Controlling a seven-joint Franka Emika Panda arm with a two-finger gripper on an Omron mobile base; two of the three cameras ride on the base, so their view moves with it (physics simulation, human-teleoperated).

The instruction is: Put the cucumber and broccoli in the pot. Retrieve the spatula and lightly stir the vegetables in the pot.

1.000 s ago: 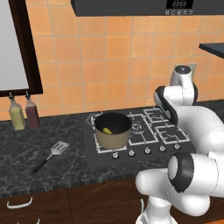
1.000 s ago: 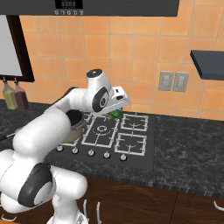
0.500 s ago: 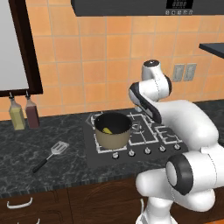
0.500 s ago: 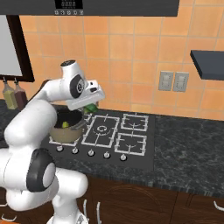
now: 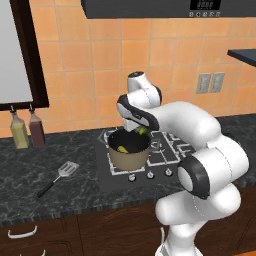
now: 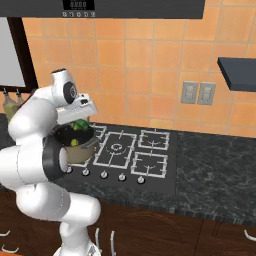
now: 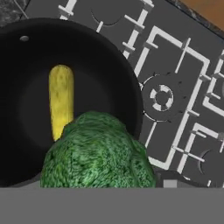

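Above the pot (image 5: 129, 154), my tool (image 5: 141, 131) grips the broccoli (image 7: 98, 152); the cucumber (image 7: 61, 99) lies inside. Far left on the surface (image 5: 30, 172) rests the spatula (image 5: 58, 177).

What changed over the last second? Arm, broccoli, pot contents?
The arm swung left across the stove, carrying the broccoli in the gripper from over the burners to above the pot. It is not released yet. The cucumber stayed lying in the pot; the spatula and bottles stayed put on the counter.
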